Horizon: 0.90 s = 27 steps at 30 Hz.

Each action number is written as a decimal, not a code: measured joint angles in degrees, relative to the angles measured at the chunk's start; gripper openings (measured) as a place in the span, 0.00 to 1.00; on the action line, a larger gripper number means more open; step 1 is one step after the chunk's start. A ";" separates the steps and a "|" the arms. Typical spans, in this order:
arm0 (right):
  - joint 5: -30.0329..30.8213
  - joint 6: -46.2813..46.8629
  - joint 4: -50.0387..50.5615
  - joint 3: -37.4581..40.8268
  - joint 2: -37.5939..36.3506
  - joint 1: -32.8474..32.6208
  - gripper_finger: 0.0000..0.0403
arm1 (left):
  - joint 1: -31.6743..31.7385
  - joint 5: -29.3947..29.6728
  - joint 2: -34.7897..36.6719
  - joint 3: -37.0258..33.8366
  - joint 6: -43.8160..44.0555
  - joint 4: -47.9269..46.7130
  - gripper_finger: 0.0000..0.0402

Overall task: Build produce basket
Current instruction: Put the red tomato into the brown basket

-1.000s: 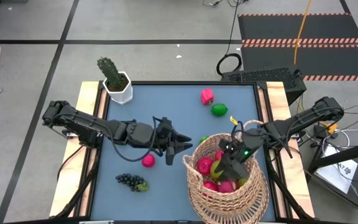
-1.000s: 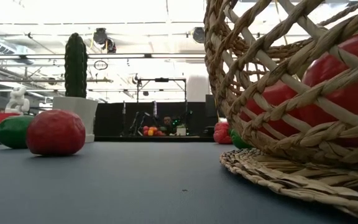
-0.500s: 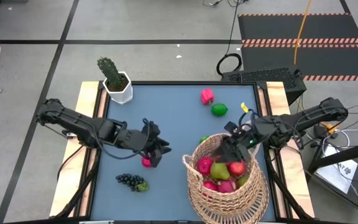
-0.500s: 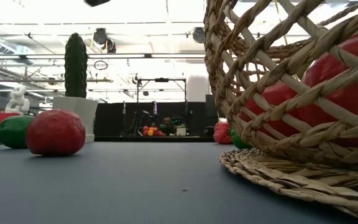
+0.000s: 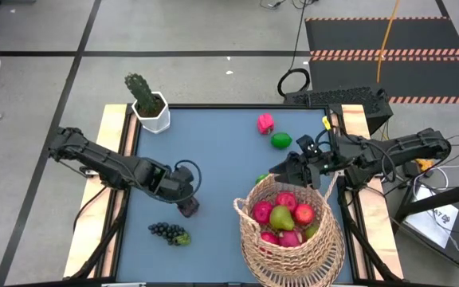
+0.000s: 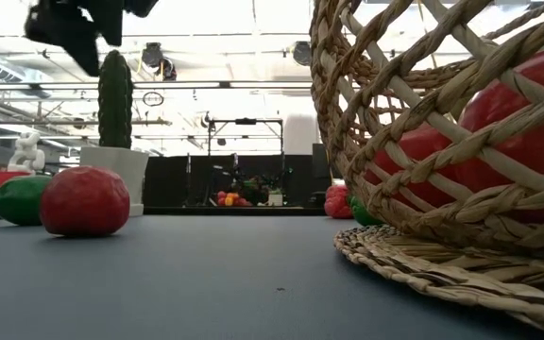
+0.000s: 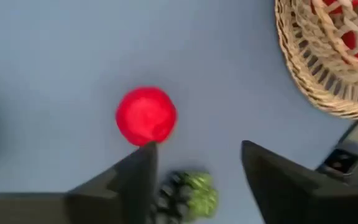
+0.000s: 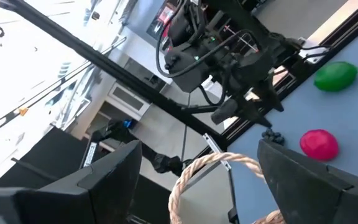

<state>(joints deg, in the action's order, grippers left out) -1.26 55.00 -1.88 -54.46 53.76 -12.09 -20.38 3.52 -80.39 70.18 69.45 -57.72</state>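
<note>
The blue worktop (image 5: pixel 229 151) sat on a grey tiled floor, a cactus (image 5: pixel 143 94) at its upper-left corner. The basket (image 5: pixel 289 255), lower right, already held fruit. The left hand (image 7: pixel 194 165) hung open over a red apple (image 7: pixel 146 116), grapes (image 5: pixel 168 232) nearby; its fingers might nudge the apple rolling. The right hand (image 8: pixel 197 171) was open, empty, above the basket's upper rim.
</note>
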 joint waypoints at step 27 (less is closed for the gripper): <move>-0.04 -0.30 -0.02 0.00 0.07 1.28 0.78 | 0.07 -1.93 -0.76 -16.08 17.80 14.90 1.00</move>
<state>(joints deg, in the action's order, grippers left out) -1.30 54.70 -1.90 -54.46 53.82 -10.81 -20.32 1.59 -81.14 54.10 87.25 -42.81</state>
